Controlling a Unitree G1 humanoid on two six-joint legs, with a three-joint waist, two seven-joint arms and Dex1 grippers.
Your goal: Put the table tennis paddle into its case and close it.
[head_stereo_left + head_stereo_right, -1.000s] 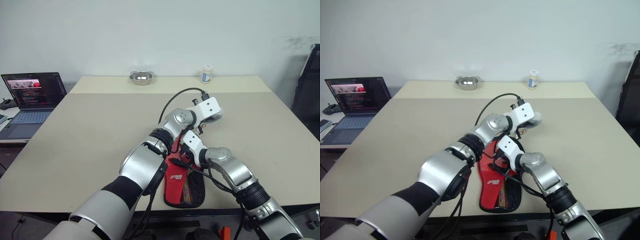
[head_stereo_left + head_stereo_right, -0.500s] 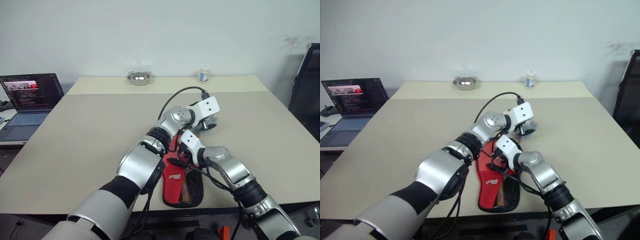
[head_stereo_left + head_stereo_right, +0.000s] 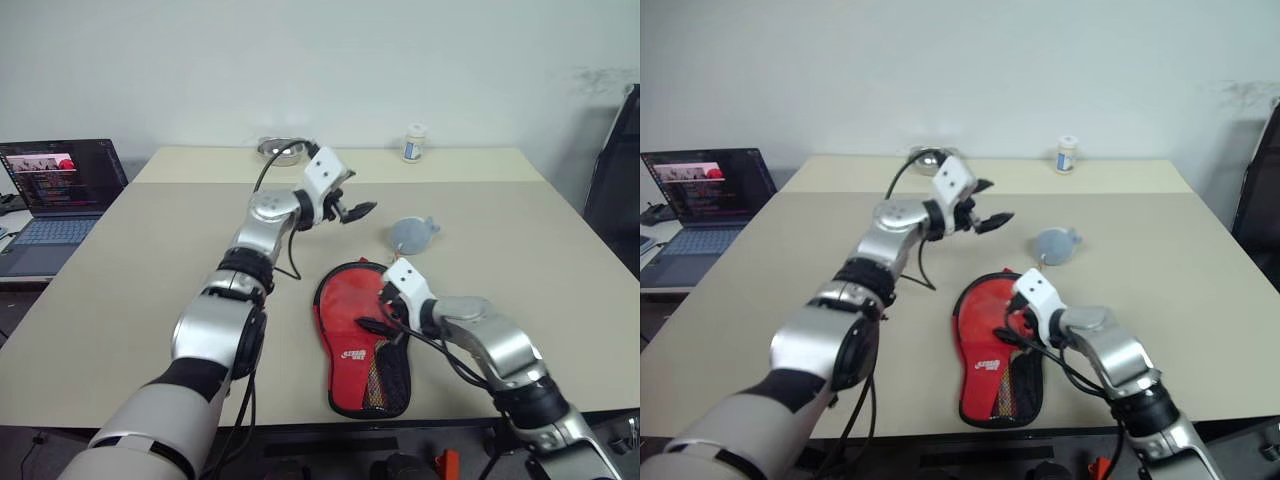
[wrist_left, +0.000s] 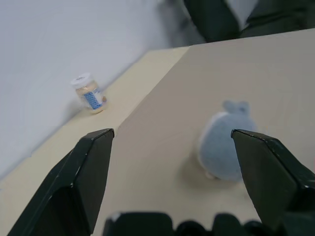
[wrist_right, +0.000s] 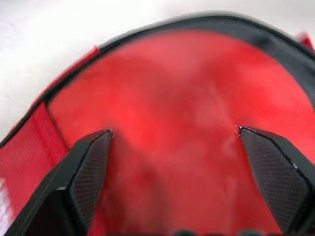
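Head view: the red case (image 3: 365,335) lies at lower centre; wrist views show both grippers' fingers (image 4: 91,169) spread wide, holding nothing.

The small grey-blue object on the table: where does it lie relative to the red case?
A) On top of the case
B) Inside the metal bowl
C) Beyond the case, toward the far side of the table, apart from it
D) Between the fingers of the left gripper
C: the grey-blue object lies on the bare table beyond the far end of the red case, not touching it; the open left gripper hangs beside it, holding nothing.
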